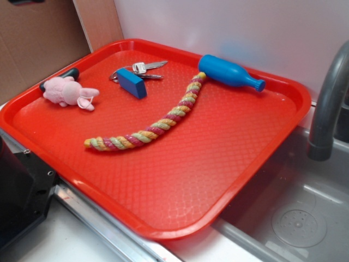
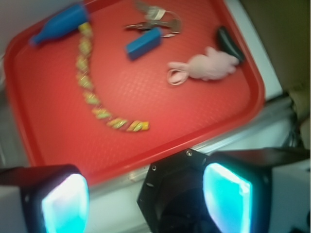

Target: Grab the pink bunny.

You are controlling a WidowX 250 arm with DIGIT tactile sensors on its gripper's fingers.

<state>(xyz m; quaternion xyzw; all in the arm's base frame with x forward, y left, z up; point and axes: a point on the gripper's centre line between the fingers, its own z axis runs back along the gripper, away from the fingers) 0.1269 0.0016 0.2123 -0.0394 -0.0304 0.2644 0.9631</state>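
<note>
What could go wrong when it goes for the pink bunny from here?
The pink bunny lies against a black object at the red tray's edge, so the hand, open and off the tray, might catch that object or the rim. The bunny's floppy ears point toward the blue key fob; a pinch on the ears alone could slip.

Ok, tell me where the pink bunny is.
In the exterior view the pink bunny lies at the red tray's far-left corner, beside a black object, left of the blue key fob.
</note>
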